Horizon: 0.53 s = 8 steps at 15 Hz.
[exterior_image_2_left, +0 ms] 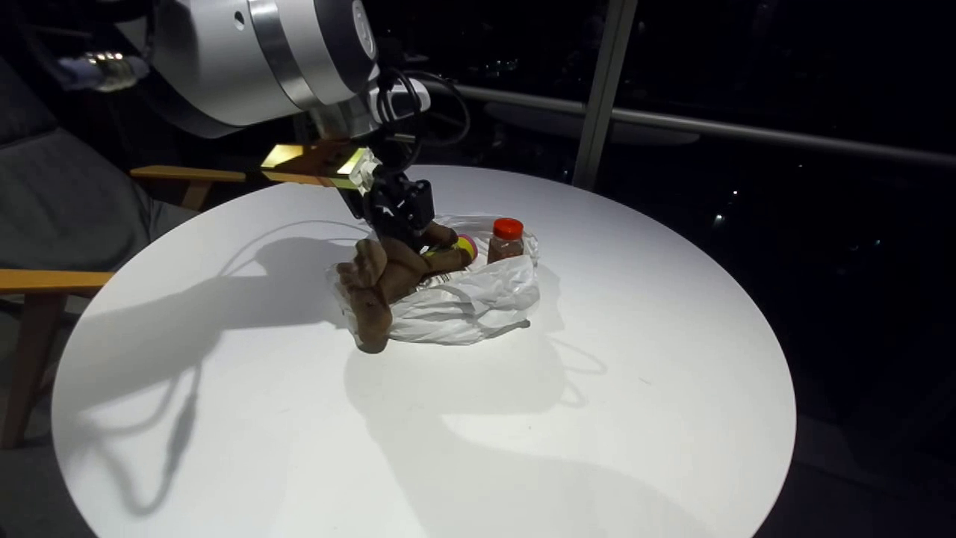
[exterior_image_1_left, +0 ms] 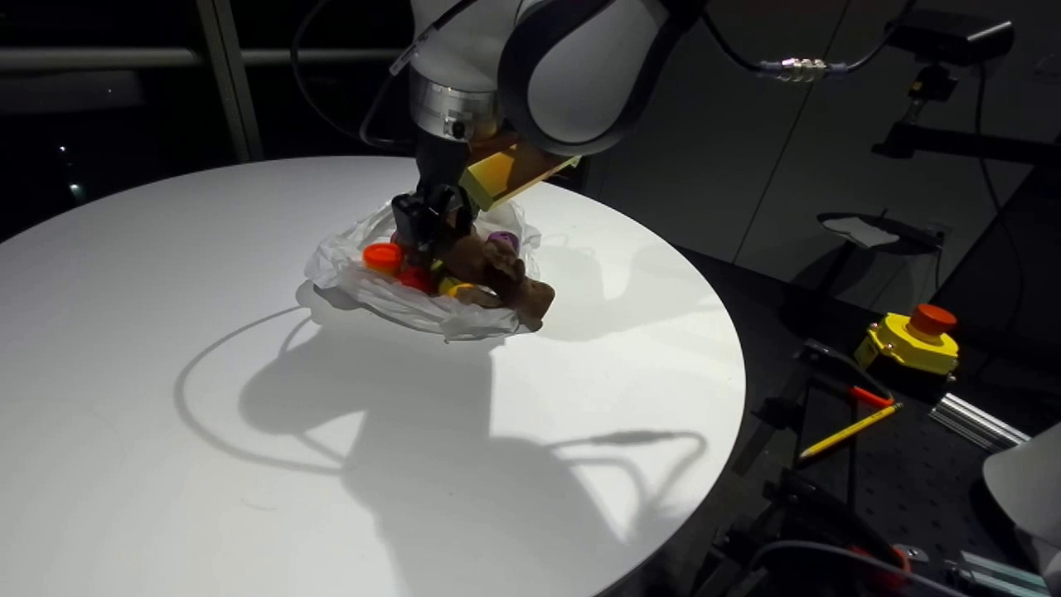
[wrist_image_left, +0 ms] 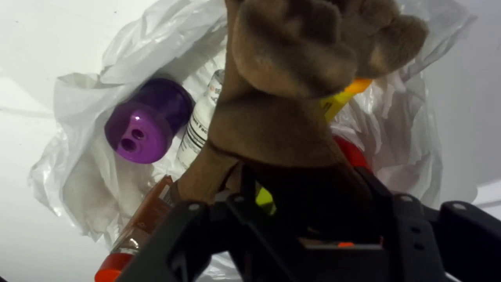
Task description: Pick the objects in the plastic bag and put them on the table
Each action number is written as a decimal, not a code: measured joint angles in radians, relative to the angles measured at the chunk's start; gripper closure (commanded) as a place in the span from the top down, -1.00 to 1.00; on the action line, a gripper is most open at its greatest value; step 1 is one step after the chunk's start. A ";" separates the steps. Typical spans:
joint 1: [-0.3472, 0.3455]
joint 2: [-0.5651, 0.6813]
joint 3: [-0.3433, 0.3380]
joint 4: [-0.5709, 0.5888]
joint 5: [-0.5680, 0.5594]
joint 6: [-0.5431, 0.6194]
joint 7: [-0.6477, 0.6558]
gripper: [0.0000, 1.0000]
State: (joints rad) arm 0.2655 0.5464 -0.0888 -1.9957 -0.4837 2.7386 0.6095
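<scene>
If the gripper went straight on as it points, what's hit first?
Most likely the brown animal figure, lying across the open plastic bag. Depth is unclear there; the two may be in contact right now.

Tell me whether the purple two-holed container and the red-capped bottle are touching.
Apart: the wrist view shows whitish plastic bag in a gap between the purple container and the red-capped bottle.

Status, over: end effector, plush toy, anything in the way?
End effector at brown plush animal, grip unconfirmed. One end juts past plastic bag. Possible snag: red-capped bottle close by.
</scene>
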 measured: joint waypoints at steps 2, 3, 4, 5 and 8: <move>0.029 0.001 -0.038 0.003 0.001 -0.001 0.003 -0.60; 0.042 0.001 -0.055 0.003 0.001 -0.001 0.005 -0.77; 0.053 0.000 -0.069 0.003 0.001 -0.001 0.006 -0.89; 0.062 -0.002 -0.077 0.003 0.002 -0.002 0.007 -0.96; 0.063 -0.042 -0.089 -0.015 0.004 -0.008 0.005 -0.96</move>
State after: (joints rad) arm 0.3288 0.5048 -0.1774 -2.0106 -0.4799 2.7311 0.6145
